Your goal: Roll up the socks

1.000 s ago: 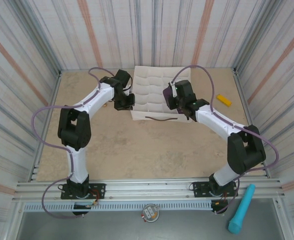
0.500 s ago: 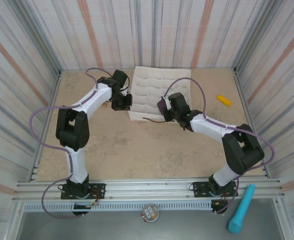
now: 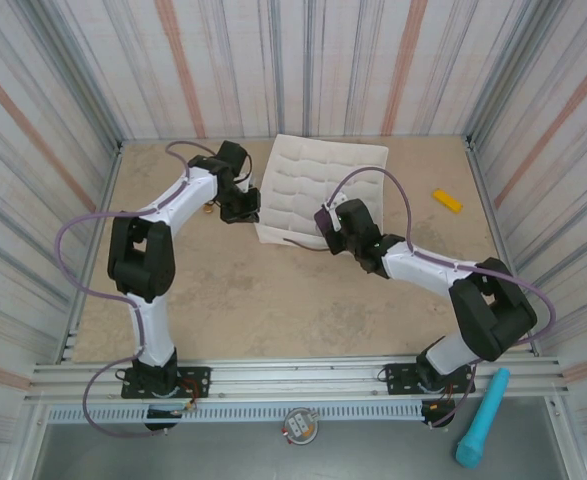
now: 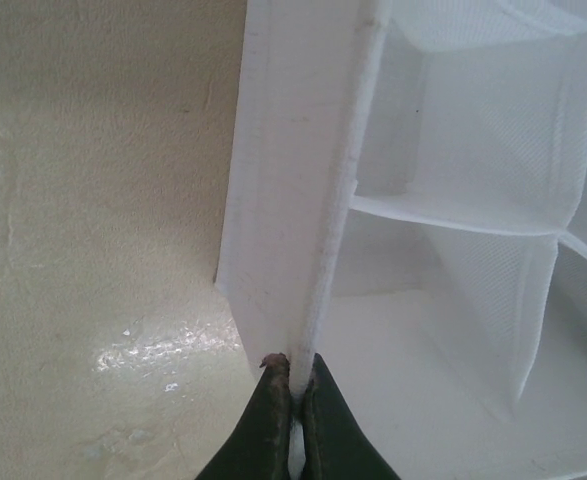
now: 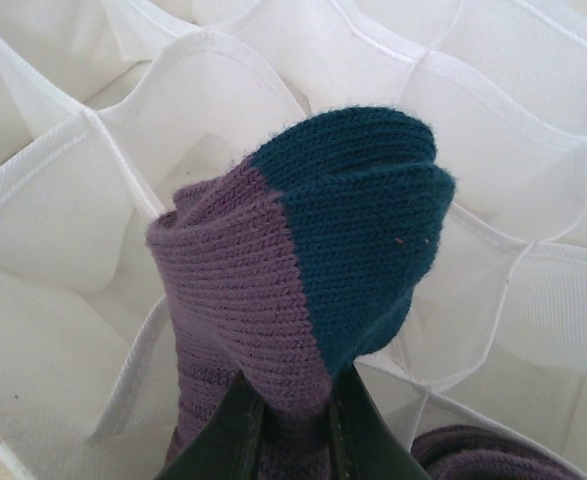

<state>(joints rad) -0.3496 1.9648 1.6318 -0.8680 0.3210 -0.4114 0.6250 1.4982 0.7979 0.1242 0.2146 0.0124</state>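
Note:
My right gripper (image 5: 295, 395) is shut on the bundled socks (image 5: 303, 280), a purple knit wad with a teal patch, held over the cells of the white compartmented tray (image 5: 63, 200). From above, the purple socks (image 3: 324, 217) sit at the right gripper (image 3: 331, 228) by the tray's near edge (image 3: 283, 233). More purple knit (image 5: 493, 455) shows at the bottom right of the right wrist view. My left gripper (image 4: 295, 372) is shut on the tray's left wall (image 4: 323, 200); seen from above, this left gripper (image 3: 248, 205) is at the tray's left side.
A yellow object (image 3: 447, 200) lies on the tan table at the right. A teal tool (image 3: 482, 417) rests outside the front rail. Striped walls close in the workspace on three sides. A thin dark strand (image 3: 303, 241) hangs along the tray's near edge.
The right gripper has carried the socks left and nearer, to the tray's near edge. The tray has turned slightly with the left gripper holding its wall.

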